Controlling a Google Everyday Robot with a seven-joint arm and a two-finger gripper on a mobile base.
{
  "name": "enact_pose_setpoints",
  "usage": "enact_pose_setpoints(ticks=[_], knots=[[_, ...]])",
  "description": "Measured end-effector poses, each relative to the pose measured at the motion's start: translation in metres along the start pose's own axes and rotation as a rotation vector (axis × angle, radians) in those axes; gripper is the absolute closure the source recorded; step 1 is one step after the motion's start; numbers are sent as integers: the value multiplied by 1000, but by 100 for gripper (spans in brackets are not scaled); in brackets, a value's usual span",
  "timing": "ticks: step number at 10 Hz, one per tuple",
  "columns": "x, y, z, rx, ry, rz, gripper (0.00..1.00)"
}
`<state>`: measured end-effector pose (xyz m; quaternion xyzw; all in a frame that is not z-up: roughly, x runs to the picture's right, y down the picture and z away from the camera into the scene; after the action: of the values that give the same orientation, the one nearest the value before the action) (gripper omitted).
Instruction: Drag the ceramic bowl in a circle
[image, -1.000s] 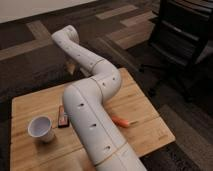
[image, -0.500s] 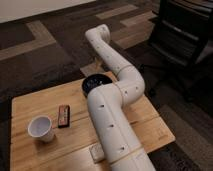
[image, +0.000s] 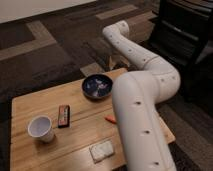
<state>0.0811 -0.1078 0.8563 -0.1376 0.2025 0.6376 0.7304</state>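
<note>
The ceramic bowl, dark blue and glossy with pale marks inside, sits on the wooden table near its far edge. My white arm rises from the bottom right, bends at the right and reaches back over the far edge. My gripper hangs just beyond the table's far edge, behind and to the right of the bowl, apart from it. The arm partly hides it.
A white cup stands at the table's left front. A dark bar lies beside it. A small orange object and a white packet lie nearer the front. A black office chair stands at the back right on carpet.
The arm has swung to the right, uncovering the bowl. The gripper has moved from the back left to behind the bowl's right side. The view has not shifted.
</note>
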Motion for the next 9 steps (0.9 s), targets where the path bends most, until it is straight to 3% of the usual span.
enact_pose_setpoints(ticks=[3,5,6,7,9], knots=[[140,25,-31,0,4,7,35],[191,41,-36,-6,26,-13,35],[204,64,-39,-25,36,-59,35],[202,93,-45,-52,37,-124,35],[172,184,-66,-125,14,-387,35]])
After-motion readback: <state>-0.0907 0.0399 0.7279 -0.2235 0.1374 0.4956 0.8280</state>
